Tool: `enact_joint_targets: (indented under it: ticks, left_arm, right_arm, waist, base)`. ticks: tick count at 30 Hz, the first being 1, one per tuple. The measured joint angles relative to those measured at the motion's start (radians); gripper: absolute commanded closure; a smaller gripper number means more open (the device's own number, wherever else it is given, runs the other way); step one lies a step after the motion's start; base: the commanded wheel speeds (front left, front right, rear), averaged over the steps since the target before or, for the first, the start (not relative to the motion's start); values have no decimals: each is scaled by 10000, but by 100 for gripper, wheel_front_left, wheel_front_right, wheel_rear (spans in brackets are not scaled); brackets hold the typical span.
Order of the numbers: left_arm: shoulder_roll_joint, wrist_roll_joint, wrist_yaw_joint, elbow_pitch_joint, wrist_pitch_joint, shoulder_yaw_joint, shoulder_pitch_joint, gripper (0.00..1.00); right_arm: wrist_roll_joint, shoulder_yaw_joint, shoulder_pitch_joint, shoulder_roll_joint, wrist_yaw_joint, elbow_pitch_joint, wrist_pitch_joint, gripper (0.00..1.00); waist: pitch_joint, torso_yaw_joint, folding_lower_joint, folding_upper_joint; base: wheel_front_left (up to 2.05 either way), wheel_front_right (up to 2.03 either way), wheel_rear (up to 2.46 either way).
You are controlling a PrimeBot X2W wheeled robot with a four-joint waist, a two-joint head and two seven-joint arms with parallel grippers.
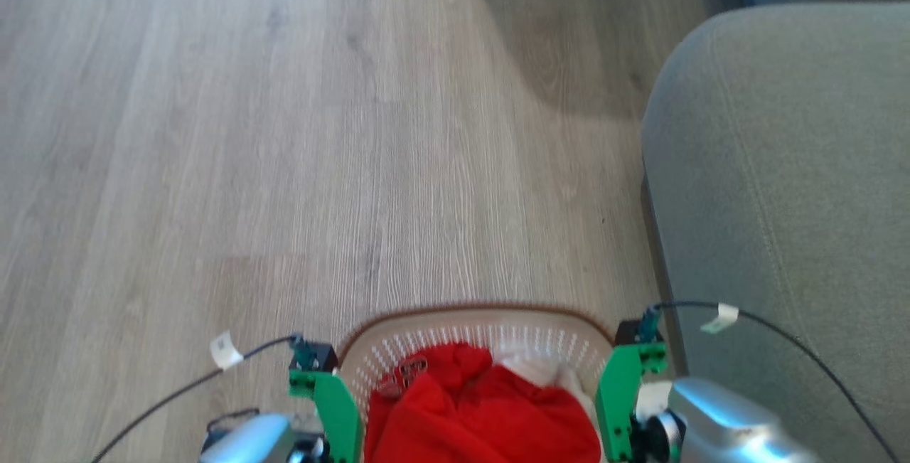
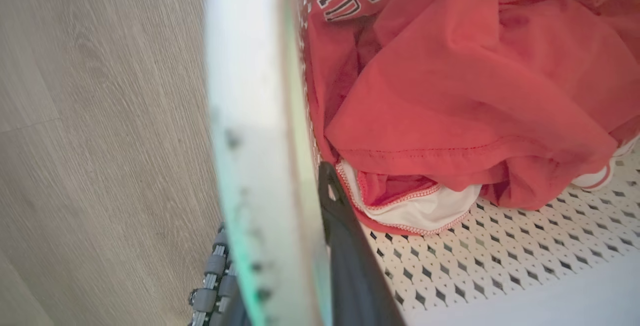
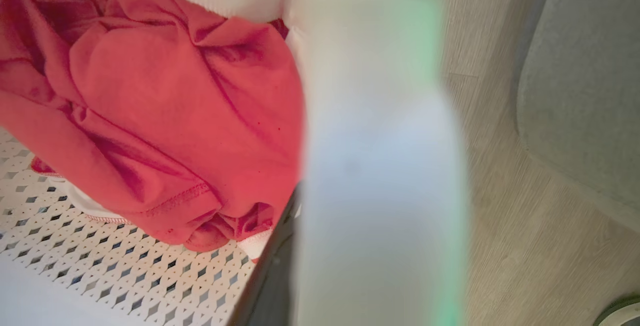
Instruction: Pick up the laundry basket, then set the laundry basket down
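Head view: laundry basket (image 1: 483,324) is seen w/ wood floor (image 1: 284,164) beyond it, grey sofa (image 1: 782,200) to its right, red garment (image 1: 483,413) piled inside. Left claw (image 2: 275,216) is clamped on basket's left wall, one finger (image 2: 345,256) inside, other outside. Right claw (image 3: 300,236): finger seen inside right wall; grip can't be told

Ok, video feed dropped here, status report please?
Left gripper clamped on laundry basket side. Right gripper: one finger inside wall, grip unclear. Red clothes inside basket. Sofa close on right.

The laundry basket (image 1: 426,342) is smooth perforated plastic — the red garment (image 1: 483,413) matt cloth, the floor (image 1: 284,129) matt wood-grain.
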Motion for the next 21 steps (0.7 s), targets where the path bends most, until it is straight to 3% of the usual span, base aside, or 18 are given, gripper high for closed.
enact_joint_targets:
  ticks: [8, 21]
  left_arm:
    - [38, -226, 0, -40, 86, -79, 574, 100]
    - [35, -355, -2, 59, 82, -194, 571, 100]
  right_arm:
    - [295, 345, 465, 56, 0, 100, 59, 100]
    - [662, 658, 463, 109, 0, 201, -33, 100]
  waist:
    - [-659, 124, 0, 0]
    - [-695, 181, 0, 0]
  base:
    - [0, 0, 0]
    - [0, 0, 0]
